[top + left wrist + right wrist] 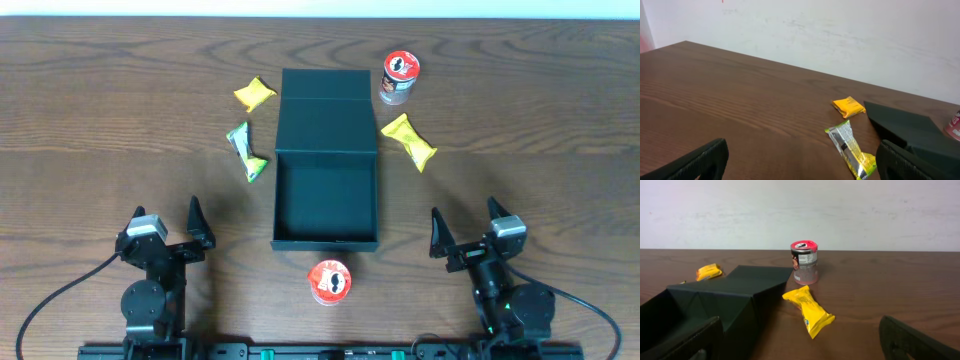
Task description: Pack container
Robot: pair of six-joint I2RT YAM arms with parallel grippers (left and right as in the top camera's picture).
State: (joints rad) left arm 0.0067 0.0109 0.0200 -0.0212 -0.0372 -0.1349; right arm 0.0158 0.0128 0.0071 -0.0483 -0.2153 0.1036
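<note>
Overhead: the box (pixel 326 205) is seen at table centre, open, lid laid back flat at 12 o'clock, inside bare. Around it are set: far can (pixel 399 77) at 1, upright; yellow packet (pixel 408 141) at 2, just beside the lid edge; orange packet (pixel 254 93) at 11; green packet (pixel 246 150) at 10; near can (pixel 329 281) at 6, near the front wall. Left gripper (pixel 166 222) at 8 and right gripper (pixel 466 225) at 4 are spread wide, nothing grasped, both apart from the box.

L wrist: left gripper (pixel 800 170) is shown released over bare table (pixel 715 100). Green packet (pixel 852 150) and orange packet (pixel 848 106) are seen at 1, box (pixel 905 125) corner at 3.

R wrist: right gripper (pixel 800 340) is shown released, empty. Box (pixel 725 297) is seen at 10, yellow packet (pixel 809 309) at 12 just beside it, far can (pixel 804 261) behind, orange packet (pixel 709 271) at 11.
</note>
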